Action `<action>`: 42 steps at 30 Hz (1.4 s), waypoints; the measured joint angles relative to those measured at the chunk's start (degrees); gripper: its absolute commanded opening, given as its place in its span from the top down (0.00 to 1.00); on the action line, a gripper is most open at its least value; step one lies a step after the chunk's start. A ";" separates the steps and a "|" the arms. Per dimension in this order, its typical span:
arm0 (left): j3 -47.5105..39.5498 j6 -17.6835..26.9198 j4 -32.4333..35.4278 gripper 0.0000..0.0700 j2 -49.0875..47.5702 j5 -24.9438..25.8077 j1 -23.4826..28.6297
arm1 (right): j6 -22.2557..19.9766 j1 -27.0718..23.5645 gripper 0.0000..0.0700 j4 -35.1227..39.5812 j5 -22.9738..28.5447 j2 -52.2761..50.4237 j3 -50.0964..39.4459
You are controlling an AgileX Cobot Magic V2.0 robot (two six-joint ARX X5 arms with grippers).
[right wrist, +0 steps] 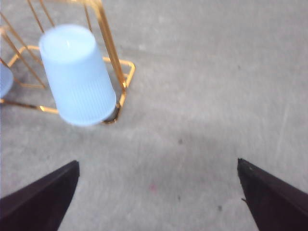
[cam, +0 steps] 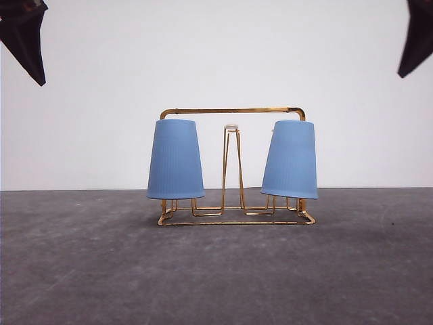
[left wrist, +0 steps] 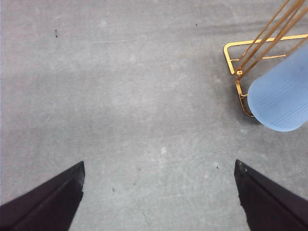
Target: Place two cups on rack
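While both cups [cam: 176, 160] [cam: 291, 160] sit inverted on the rack [cam: 233, 110], the left gripper [left wrist: 159, 192] and right gripper [right wrist: 159, 192] hang spread wide, empty. Each cup lies ahead of its nearer gripper, well apart from the fingers.

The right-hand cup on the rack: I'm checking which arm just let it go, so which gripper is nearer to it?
Right. The right gripper hangs up and to the right of that cup; the left gripper is far across, beyond the other cup.
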 measured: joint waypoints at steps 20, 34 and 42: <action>0.00 -1.66 -0.32 0.98 -0.02 0.03 0.00 | 1.40 -0.07 0.98 -3.02 -0.24 -2.15 0.02; 0.00 -1.54 -0.28 0.98 -0.17 -0.21 -0.11 | 1.71 -0.07 0.98 1.93 -0.32 -2.15 0.02; -5.41 1.44 2.71 0.98 -7.98 -1.42 0.74 | 1.72 -0.07 0.98 4.88 -0.34 -2.15 0.02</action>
